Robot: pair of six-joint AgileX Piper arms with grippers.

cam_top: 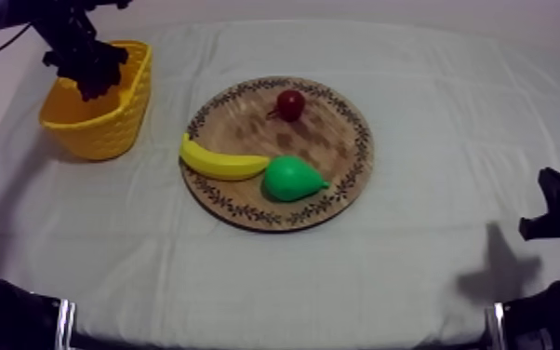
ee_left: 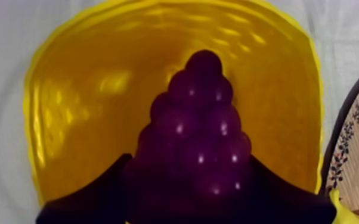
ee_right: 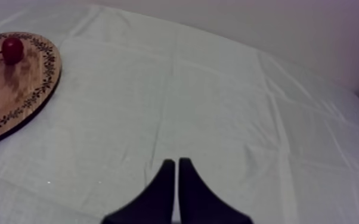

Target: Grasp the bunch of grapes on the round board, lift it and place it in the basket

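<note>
Two grippers: your left gripper (cam_top: pixel 90 73) pinches the bunch of grapes (ee_left: pixel 200 137); your right gripper (ee_right: pixel 176 173) rests pressed together, holding nothing.
Grapes: hanging over the yellow basket (cam_top: pixel 107 126).
Board: wooden board (cam_top: pixel 340 140) carries banana (cam_top: pixel 219 163), pear (cam_top: pixel 293 177), small red fruit (cam_top: pixel 290 104).

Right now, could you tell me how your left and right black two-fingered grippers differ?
The left gripper is shut on the dark purple bunch of grapes; the right gripper is shut on nothing, fingers together. The left hangs over the yellow basket; the right over grey-white cloth, away from the round wooden board. Both have black fingers.
</note>
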